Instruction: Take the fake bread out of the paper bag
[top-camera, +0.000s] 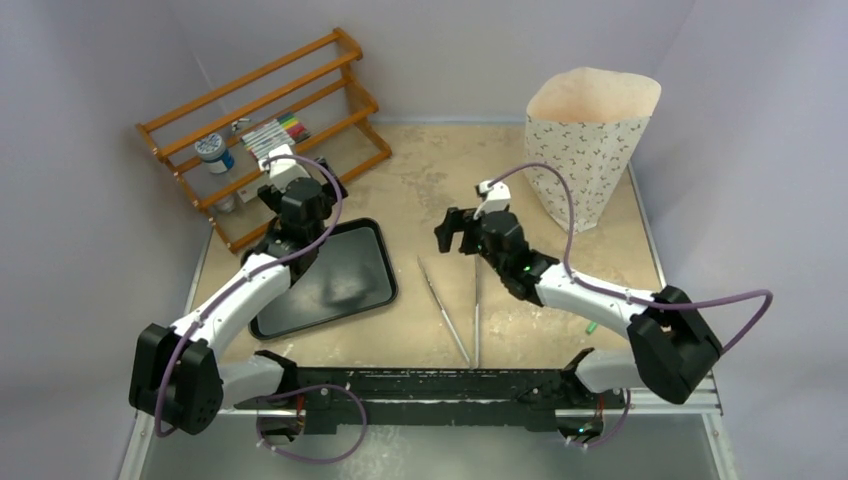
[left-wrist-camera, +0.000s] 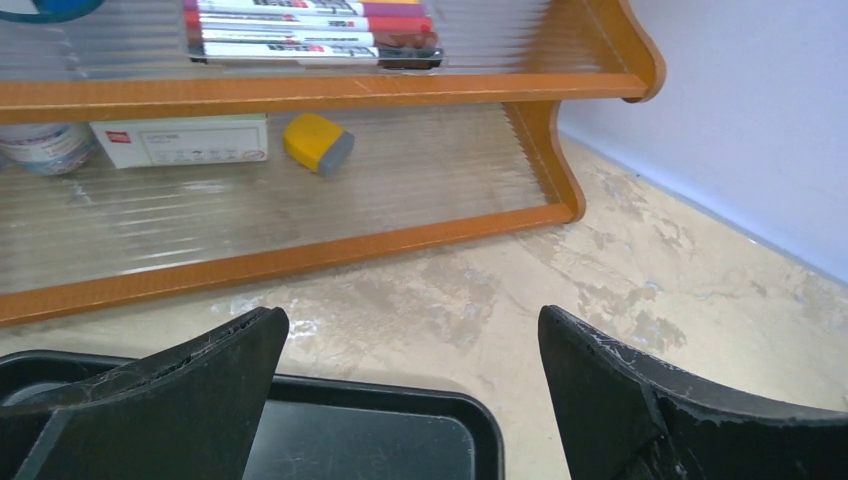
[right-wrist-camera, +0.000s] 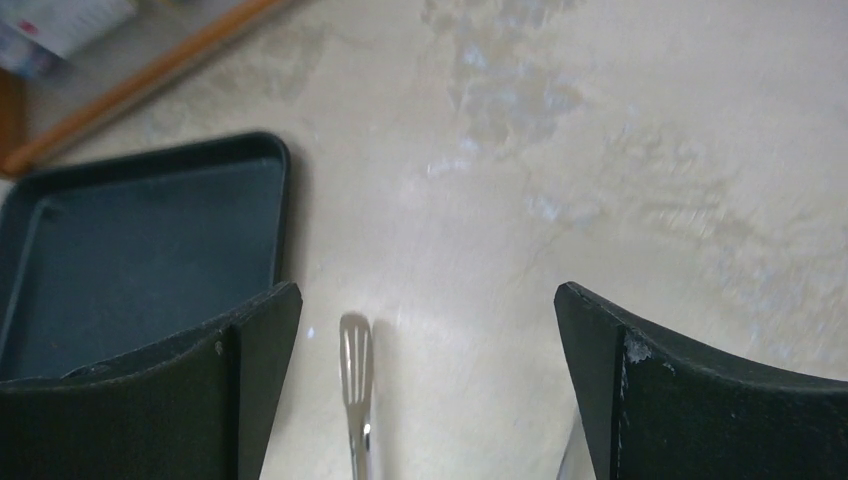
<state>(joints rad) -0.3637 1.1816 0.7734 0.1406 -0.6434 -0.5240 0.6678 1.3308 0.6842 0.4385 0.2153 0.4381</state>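
Reaching for the metal tongs looks like the step in hand, since the right gripper hangs just beyond their tips with its jaws spread as wide as they go and nothing between them. To do it well, I would move over them, lower straight down, centre both tong arms between the fingers before closing, and grip near the joined end so the tips stay free to enter the bag. The left gripper is equally wide and empty. It sits over the far edge of the black tray, facing the wooden rack; it could steady the bag later. The paper bag stands upright at the far right of the table, well apart from both grippers. It is off-white with small scattered dark marks, peach-tan inside, and its mouth is open upward with a slightly wavy rim. The bread is not visible from any view and is presumably down inside.
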